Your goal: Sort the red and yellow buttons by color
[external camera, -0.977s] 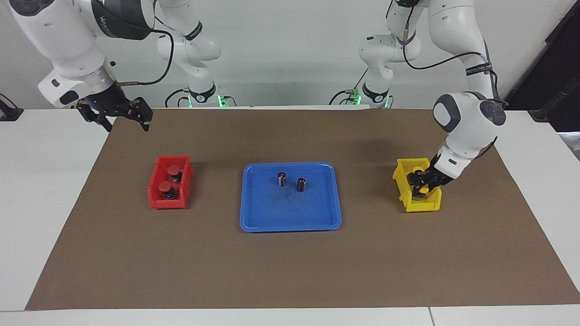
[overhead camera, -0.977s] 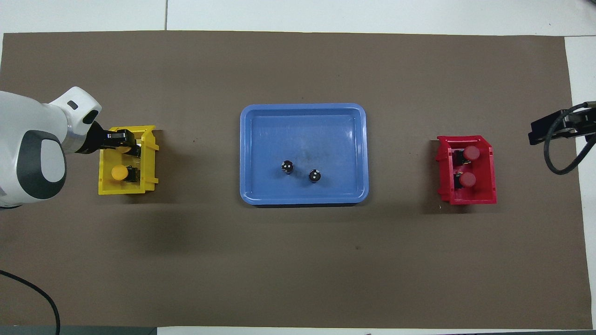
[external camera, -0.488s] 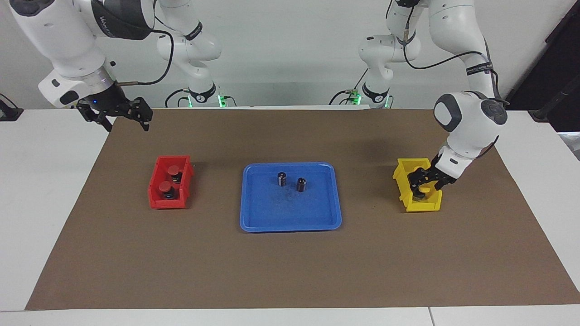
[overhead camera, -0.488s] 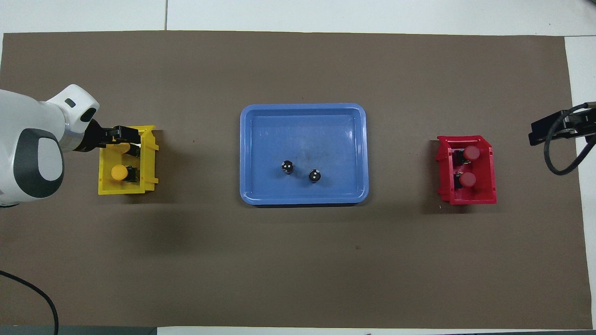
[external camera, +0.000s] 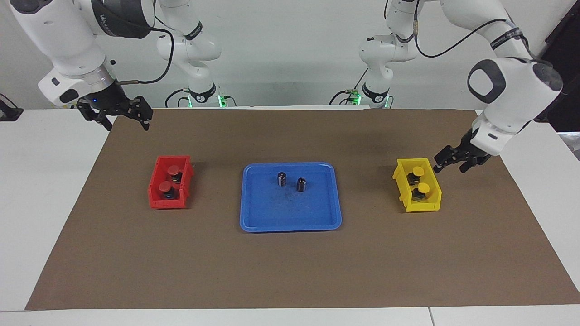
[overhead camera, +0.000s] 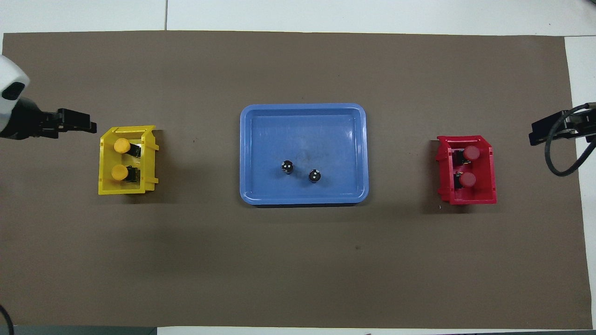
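Two yellow buttons (external camera: 418, 171) (external camera: 423, 187) sit side by side in the yellow bin (external camera: 400, 182), also seen from overhead as yellow buttons (overhead camera: 121, 145) (overhead camera: 119, 172) in the yellow bin (overhead camera: 105, 187). Two red buttons (external camera: 173, 170) (external camera: 165, 186) rest in the red bin (external camera: 156, 202); overhead they show as red buttons (overhead camera: 471, 152) (overhead camera: 467, 179). My left gripper (external camera: 451, 166) hangs open and empty over the mat beside the yellow bin, its tip (overhead camera: 84, 124) just off the bin's corner. My right gripper (external camera: 127, 121) waits open and empty over the mat's edge at the right arm's end.
A blue tray (external camera: 290, 219) lies mid-table between the bins and holds two dark cylinders (external camera: 282, 178) (external camera: 302, 184) without coloured caps. A brown mat (external camera: 290, 271) covers the table, with white table around it. The red bin (overhead camera: 486, 198) stands toward the right arm's end.
My left gripper opened inside the yellow bin, left the second yellow button there, then rose out and drew back toward the left arm's end. The right arm barely moved.
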